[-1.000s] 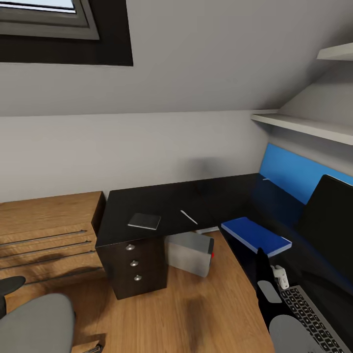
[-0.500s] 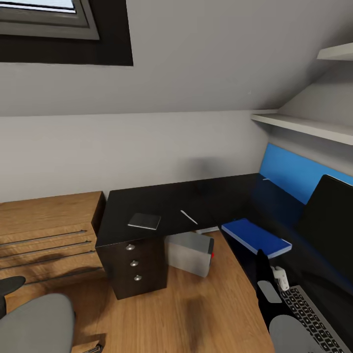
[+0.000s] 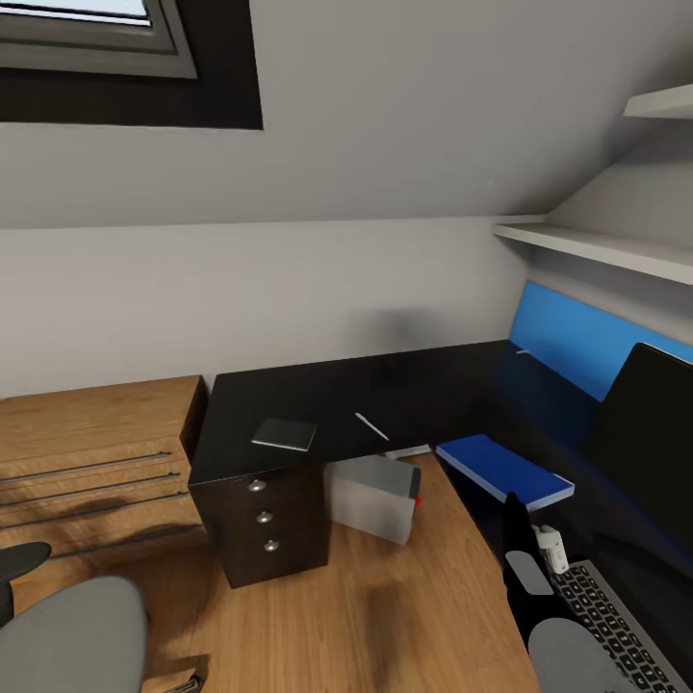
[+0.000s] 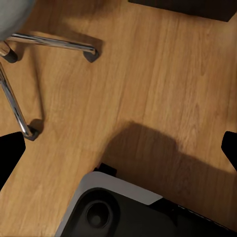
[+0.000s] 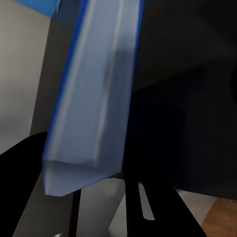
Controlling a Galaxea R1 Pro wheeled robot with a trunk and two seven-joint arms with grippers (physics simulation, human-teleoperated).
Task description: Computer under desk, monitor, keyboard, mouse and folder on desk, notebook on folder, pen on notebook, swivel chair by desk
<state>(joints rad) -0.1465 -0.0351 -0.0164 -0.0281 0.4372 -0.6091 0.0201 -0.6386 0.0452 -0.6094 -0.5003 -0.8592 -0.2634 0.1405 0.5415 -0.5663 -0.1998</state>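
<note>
The black L-shaped desk [image 3: 327,399] fills the corner. On its far wing lie the small dark grey notebook [image 3: 284,434] and, a little apart, the thin white pen [image 3: 371,426]. The grey computer tower [image 3: 373,496] sits on the floor beneath the desk. The bright blue folder [image 3: 502,469] lies on the other wing, with the monitor [image 3: 643,423] and keyboard [image 3: 611,626] nearby. The right gripper [image 3: 527,558] hangs close to the folder's edge; I cannot tell how wide it stands. The left gripper's fingers [image 4: 11,150] are spread wide over wooden floor by the swivel chair [image 3: 72,635]
</note>
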